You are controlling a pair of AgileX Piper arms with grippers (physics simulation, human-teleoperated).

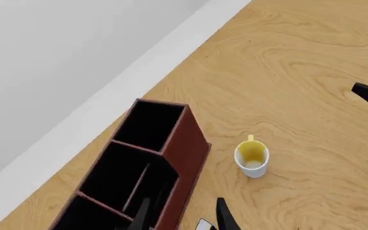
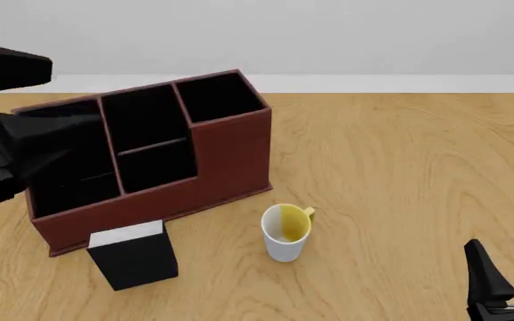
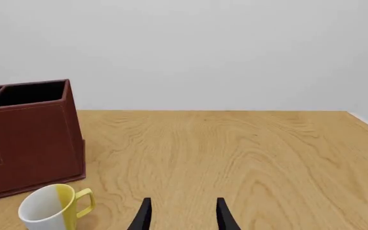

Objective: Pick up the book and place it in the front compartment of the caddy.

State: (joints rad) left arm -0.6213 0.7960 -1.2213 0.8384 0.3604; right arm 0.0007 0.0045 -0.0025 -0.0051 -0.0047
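Observation:
The black book [image 2: 133,257] with a white top page edge stands upright on the table, just in front of the caddy's near wall. The reddish-brown caddy [image 2: 225,157] has black-lined cells and sits at the left-centre. My left arm [image 2: 11,144] hangs over the caddy's left end. In the left wrist view my left gripper [image 1: 182,218] is open and empty above the caddy [image 1: 187,158], with a sliver of the book's white edge [image 1: 203,224] between the fingers. My right gripper [image 2: 510,271] is open and empty, low at the near right.
A white-and-yellow mug [image 2: 286,232] stands upright right of the book, near the caddy's front right corner. It also shows in the right wrist view [image 3: 50,208] beside the caddy [image 3: 30,139]. The wooden table [image 2: 417,167] ends at a white wall behind.

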